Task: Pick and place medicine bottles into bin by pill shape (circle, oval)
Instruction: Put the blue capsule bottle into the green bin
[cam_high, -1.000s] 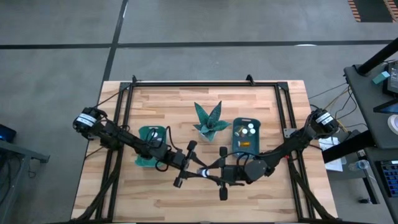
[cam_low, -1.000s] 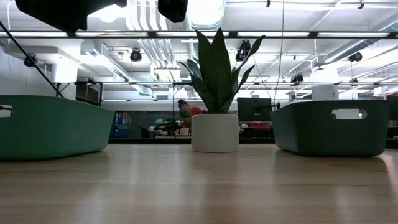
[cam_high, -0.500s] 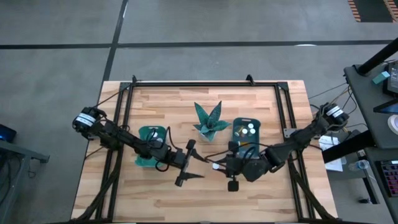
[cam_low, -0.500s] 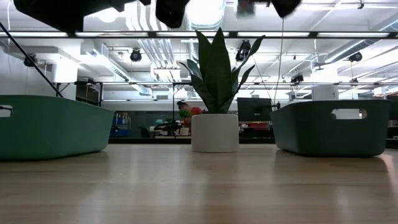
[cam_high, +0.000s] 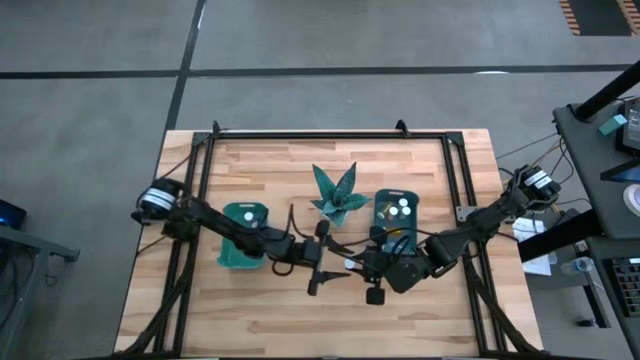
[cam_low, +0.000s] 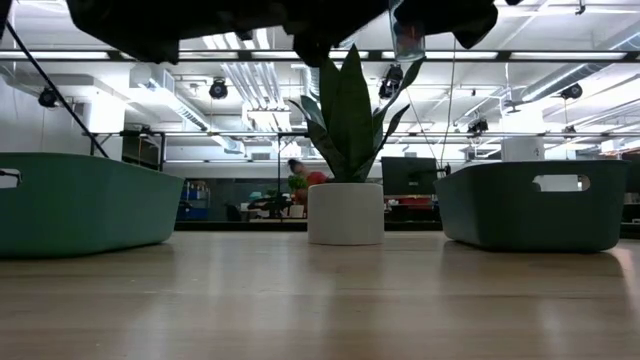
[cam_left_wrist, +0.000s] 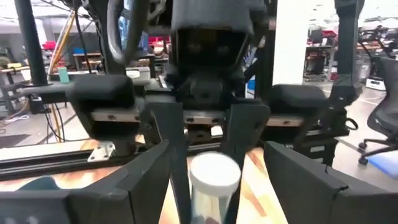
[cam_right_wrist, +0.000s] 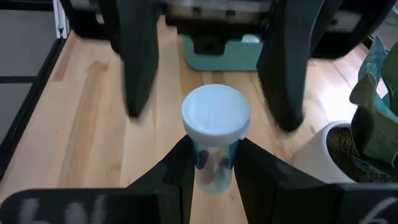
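Observation:
A small clear medicine bottle (cam_right_wrist: 215, 118) with a white cap hangs above the table's middle, and my right gripper (cam_right_wrist: 214, 165) is shut on it. In the low view the bottle (cam_low: 407, 35) shows high above the tabletop. My left gripper (cam_high: 335, 262) faces it from the table's left, open. Its two fingers (cam_right_wrist: 137, 68) stand wide on either side just short of the bottle and touch nothing. Several more bottles lie in the right teal bin (cam_high: 396, 215). My right gripper pinches the bottle's clear body (cam_right_wrist: 214, 169) just below the cap between its two fingers (cam_right_wrist: 180, 168). It comes from the table's right, slanting a little downward. The bottle stands roughly upright, cap up, lifted well clear of the table.
A second teal bin (cam_high: 243, 235) sits on the left under my left arm. A potted spiky plant (cam_high: 337, 195) stands between the two bins, just beyond the grippers. Bare wood lies along the near edge.
My right gripper has swung toward the right bin and turned at the wrist, carrying the bottle, which now shows at the top of the low view. My left gripper came toward the right, up to the bottle.

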